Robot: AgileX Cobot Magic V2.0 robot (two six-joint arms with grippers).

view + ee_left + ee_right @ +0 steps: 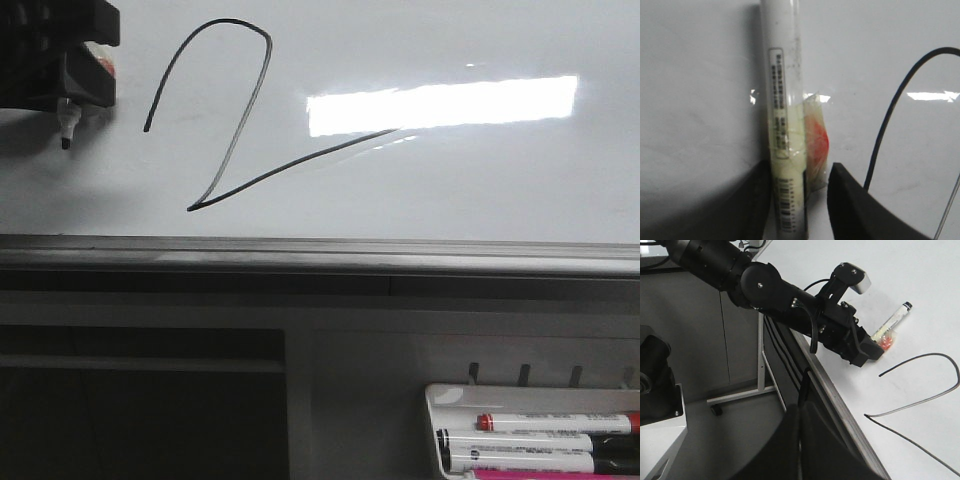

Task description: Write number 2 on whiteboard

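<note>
Black ink of the number 2 (235, 130) looks complete on the whiteboard (480, 190), so watch your left jaws, open around the marker (68, 128) beside it: any drift could smear a stray line.

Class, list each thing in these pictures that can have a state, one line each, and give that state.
number 2: fully drawn, arch, corner and tail all there.
whiteboard: bears the 2, with glare.
black marker: uncapped, lying beside the 2.
left pincer: open around the black marker.
right pincer: shut, holding nothing.
tray markers: capped, lying in the tray.
</note>
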